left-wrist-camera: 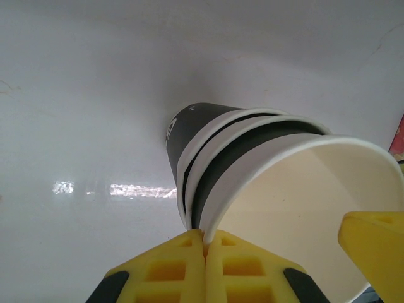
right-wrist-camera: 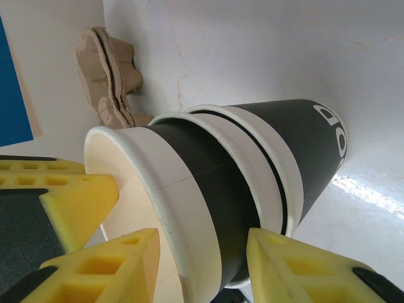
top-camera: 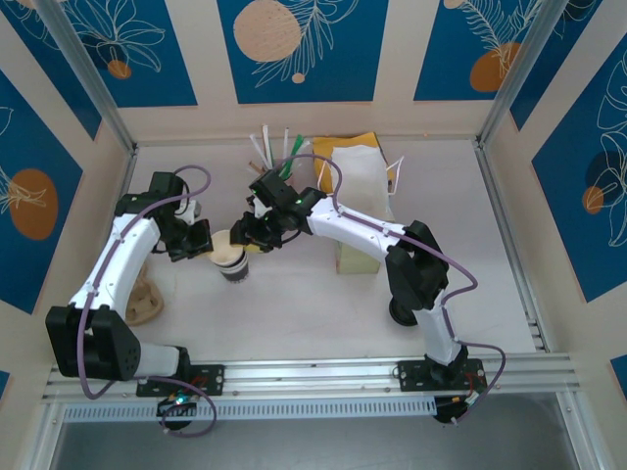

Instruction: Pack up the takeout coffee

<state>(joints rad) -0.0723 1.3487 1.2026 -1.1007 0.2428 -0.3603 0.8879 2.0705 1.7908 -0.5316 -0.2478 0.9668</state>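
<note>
Three nested white paper cups with dark bands stand as one stack (top-camera: 232, 260) on the table left of centre. The topmost is the takeout coffee cup (left-wrist-camera: 284, 189), pale inside and without a lid. My left gripper (left-wrist-camera: 205, 235) is shut on its rim, its yellow pads pinching the wall; from above it (top-camera: 201, 241) sits just left of the stack. My right gripper (right-wrist-camera: 202, 237) is open, one finger at the mouth and the other outside over the dark band of that cup (right-wrist-camera: 189, 170). From above it (top-camera: 251, 233) hovers at the stack's right. The black lid is on the table, partly under my right arm.
The tall pale-yellow paper bag (top-camera: 358, 196) stands behind the right arm, with straws (top-camera: 279, 152) sticking up to its left. A brown cardboard cup carrier (top-camera: 145, 299) lies by the left wall, also in the right wrist view (right-wrist-camera: 107, 76).
</note>
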